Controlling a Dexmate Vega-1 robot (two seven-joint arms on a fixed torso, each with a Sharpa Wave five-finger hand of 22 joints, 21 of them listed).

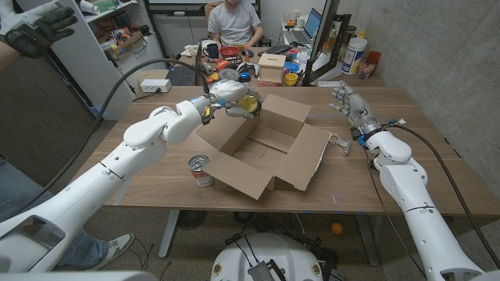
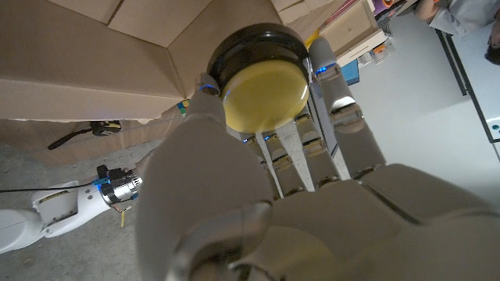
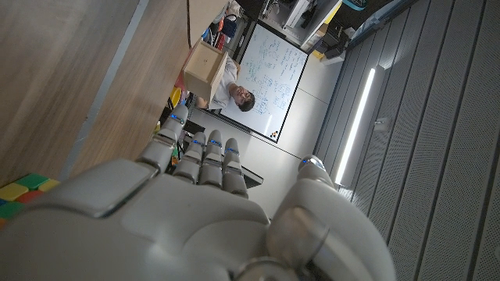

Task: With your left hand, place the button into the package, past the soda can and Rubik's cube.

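Note:
My left hand (image 1: 225, 95) holds the button (image 1: 249, 104), a yellow dome on a black base, above the back left rim of the open cardboard package (image 1: 266, 148). In the left wrist view the button (image 2: 262, 92) sits pinched between the thumb and the fingers (image 2: 336, 101), with the package flaps (image 2: 117, 47) just beyond. The soda can (image 1: 201, 170) stands at the package's front left corner. A corner of the Rubik's cube (image 3: 17, 195) shows beside my right hand in the right wrist view. My right hand (image 1: 348, 101) is held empty above the table to the right, fingers apart.
A small black object (image 1: 338, 143) lies on the table between the package and my right forearm. A person (image 1: 234, 19) sits at a cluttered desk behind the table. A gloved hand (image 1: 39, 30) shows at the upper left, and a small wooden box (image 1: 272, 69) stands beyond the far edge.

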